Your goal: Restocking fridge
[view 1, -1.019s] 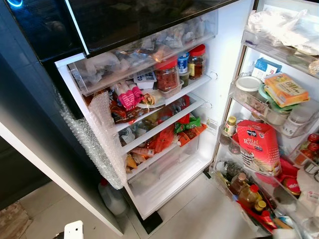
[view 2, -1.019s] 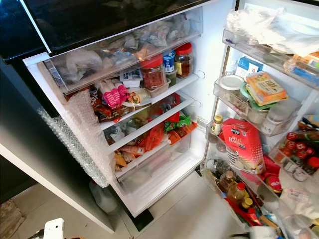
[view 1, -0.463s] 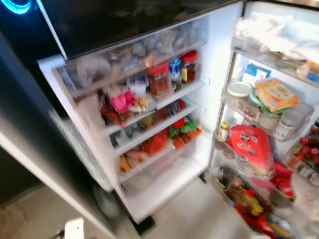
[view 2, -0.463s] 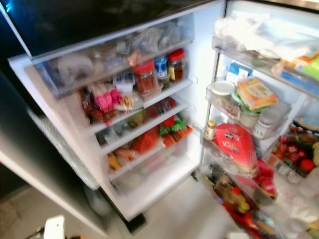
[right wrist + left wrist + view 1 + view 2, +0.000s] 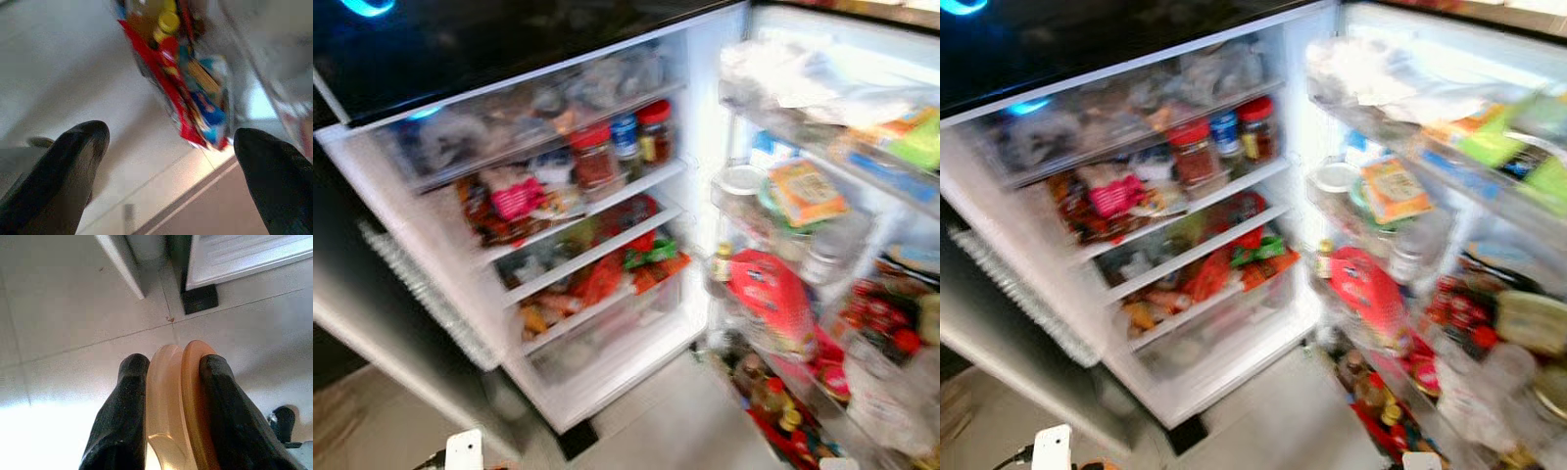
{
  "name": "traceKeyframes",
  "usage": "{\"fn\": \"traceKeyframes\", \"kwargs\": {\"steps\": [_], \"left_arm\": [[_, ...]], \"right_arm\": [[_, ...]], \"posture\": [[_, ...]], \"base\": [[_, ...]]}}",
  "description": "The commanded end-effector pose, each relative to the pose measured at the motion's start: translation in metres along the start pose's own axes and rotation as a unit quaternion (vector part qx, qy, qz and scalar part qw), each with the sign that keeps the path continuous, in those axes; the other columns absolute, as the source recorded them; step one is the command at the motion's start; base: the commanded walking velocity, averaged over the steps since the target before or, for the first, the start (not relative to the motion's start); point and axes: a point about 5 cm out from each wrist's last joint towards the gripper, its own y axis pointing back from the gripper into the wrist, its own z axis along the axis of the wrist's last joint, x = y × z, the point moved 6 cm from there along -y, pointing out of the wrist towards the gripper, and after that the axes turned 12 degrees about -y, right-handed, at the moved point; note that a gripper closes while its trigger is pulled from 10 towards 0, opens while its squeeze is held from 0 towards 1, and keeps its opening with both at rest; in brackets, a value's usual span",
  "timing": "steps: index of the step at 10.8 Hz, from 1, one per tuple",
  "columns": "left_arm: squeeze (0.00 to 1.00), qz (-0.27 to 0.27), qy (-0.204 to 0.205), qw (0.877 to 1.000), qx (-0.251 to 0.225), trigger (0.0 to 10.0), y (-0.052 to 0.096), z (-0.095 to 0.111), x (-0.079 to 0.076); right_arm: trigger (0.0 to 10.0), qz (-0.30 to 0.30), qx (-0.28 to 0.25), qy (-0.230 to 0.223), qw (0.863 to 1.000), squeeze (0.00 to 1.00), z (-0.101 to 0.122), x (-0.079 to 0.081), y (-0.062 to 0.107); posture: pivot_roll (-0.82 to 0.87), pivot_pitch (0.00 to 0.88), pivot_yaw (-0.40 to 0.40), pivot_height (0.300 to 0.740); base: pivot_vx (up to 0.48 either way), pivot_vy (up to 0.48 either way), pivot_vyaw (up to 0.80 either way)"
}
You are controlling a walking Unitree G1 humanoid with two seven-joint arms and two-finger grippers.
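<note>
Here the head camera has panned right since a second ago, blurring the open fridge [image 5: 607, 245]. Left tool [image 5: 168, 382], low over the floor [image 5: 73, 308], pinches an orange ring-shaped item [image 5: 178, 406]; right tool [image 5: 168, 161] gapes empty. Restocking pending.

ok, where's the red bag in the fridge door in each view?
Left eye view: red bag, door's middle shelf, right of centre.
Right eye view: same bag, nearer centre.
Left wrist view: floor tiles by the fridge base.
Right wrist view: door's bottom shelf.
Shared landmark: red-lidded jar, top shelf.
</note>
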Motion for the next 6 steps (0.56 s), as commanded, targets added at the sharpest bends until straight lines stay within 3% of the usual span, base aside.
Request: {"fn": "traceKeyframes", "kwargs": {"steps": [1, 6], "left_arm": [[0.0, 0.008, -0.009, 1.0, 0.014, 10.0, 0.002, -0.009, 0.01], [0.0, 0.01, -0.006, 1.0, 0.013, 10.0, 0.002, -0.008, 0.011]], "right_arm": [[10.0, 0.01, -0.009, -0.002, 1.0, 0.0, 0.004, 0.009, -0.001], [10.0, -0.052, -0.035, 0.013, 0.998, 0.0, 0.025, -0.027, -0.002]], "posture": [[-0.17, 0.0, 0.093, 0.74], [-0.17, 0.0, 0.095, 0.74]], "base": [[0.0, 0.0, 0.0], [0.0, 0.0, 0.0]]}}
